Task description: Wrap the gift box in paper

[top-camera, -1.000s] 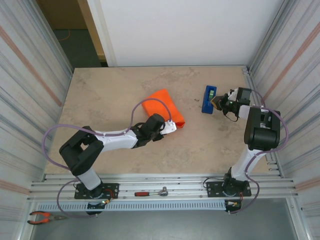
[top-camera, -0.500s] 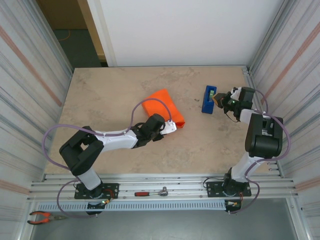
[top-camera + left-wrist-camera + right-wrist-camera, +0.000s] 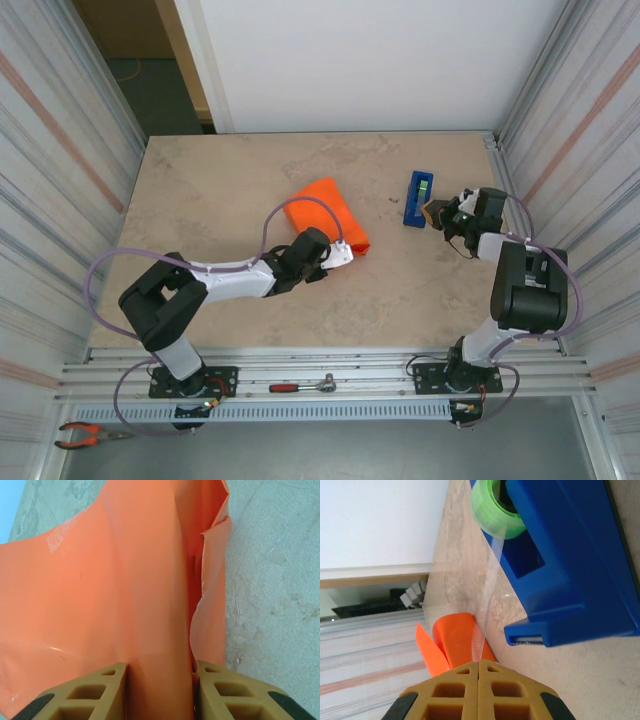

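The orange paper (image 3: pixel 325 215) lies bundled mid-table, folded over so the pink gift box is hidden. My left gripper (image 3: pixel 336 253) is at the bundle's near end, shut on a fold of the paper (image 3: pixel 100 590) that fills the gap between its fingers (image 3: pixel 85 697). My right gripper (image 3: pixel 437 213) sits just right of the blue tape dispenser (image 3: pixel 418 198). It is shut (image 3: pixel 479 667) on a strip of clear tape (image 3: pixel 490 590) stretched from the green roll (image 3: pixel 492 510). The orange paper (image 3: pixel 457 640) shows beyond it.
The dispenser (image 3: pixel 570 555) stands upright with its cutter end toward my right gripper. Corrugated metal walls close in the table on the left and right. A ratchet tool (image 3: pixel 300 385) and pliers (image 3: pixel 85 433) lie on the rail below the table's front edge.
My right gripper has shifted a little toward the near side beside the dispenser, with the tape strip held taut. The left arm and the orange bundle have not moved.
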{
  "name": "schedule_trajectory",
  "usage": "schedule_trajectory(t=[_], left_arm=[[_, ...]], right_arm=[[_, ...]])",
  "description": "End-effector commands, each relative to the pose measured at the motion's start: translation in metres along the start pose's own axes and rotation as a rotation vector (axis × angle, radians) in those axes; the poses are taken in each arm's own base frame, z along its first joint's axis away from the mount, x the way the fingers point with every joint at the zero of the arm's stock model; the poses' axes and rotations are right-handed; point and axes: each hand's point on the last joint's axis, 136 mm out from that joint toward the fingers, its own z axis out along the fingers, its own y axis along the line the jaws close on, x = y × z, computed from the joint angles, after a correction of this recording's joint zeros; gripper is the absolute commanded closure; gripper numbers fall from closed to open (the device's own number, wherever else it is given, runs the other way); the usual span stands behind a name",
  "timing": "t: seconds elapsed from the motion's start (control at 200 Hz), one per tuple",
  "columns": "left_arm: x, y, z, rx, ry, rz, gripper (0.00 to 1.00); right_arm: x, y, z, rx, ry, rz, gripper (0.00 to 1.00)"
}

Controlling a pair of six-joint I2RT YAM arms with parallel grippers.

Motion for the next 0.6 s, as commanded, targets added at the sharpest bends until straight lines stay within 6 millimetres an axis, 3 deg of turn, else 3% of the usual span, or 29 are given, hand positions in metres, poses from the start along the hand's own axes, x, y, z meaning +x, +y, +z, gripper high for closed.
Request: schedule_trajectory(t=[0.0,0.591], left_arm=[[0.023,-0.040,0.007,0.142,0.075,0.039,0.66],[0.023,-0.041,0.007,0.144,0.076,0.043,0.66]], right_arm=[[0.012,0.000,-0.004,-0.002,0.014,0.016,1.00],[0.028,-0.044,0.002,0.080,0.032,0.068,1.00]])
